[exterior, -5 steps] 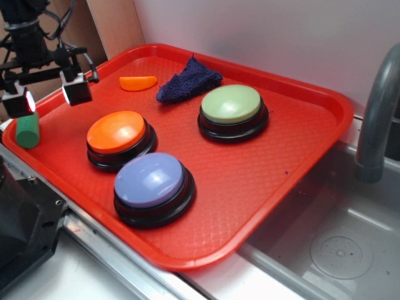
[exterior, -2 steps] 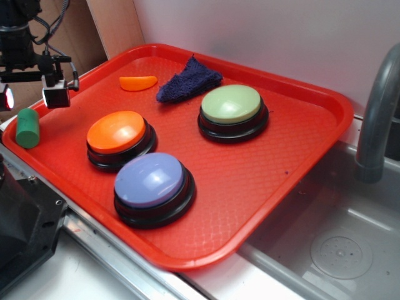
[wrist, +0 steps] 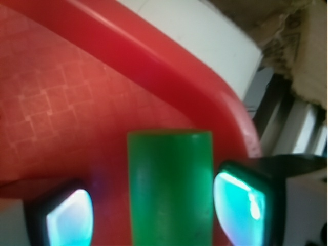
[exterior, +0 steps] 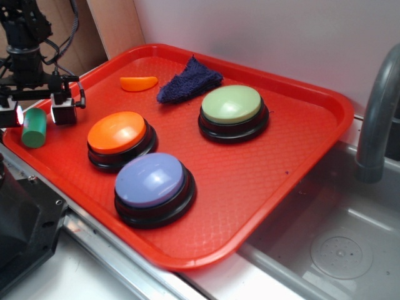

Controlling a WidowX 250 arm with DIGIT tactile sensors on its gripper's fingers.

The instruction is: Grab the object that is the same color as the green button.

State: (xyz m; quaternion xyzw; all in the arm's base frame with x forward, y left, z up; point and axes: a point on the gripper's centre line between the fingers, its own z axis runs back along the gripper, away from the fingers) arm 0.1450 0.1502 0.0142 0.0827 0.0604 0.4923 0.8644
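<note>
The object, a small bright-green cylinder [exterior: 34, 127], lies just inside the left rim of the red tray [exterior: 300, 156]. My gripper [exterior: 36, 114] is lowered around it, open, one finger on each side. In the wrist view the green cylinder [wrist: 170, 187] stands between the two glowing fingertips [wrist: 241, 202]; a gap shows on the left side, and the right pad is close to it or touching, I cannot tell which. The pale-green domed button [exterior: 232, 104] on its black base sits at the tray's back middle, far from the gripper.
An orange domed button [exterior: 117, 132] and a lavender-blue one [exterior: 150, 180] sit on the tray's near left. An orange wedge [exterior: 138, 82] and a dark blue cloth [exterior: 188, 79] lie at the back. A sink with a grey faucet [exterior: 378, 112] is at right.
The gripper shifted left, then came down over the green cylinder, which now sits between its fingers. The cylinder has barely moved.
</note>
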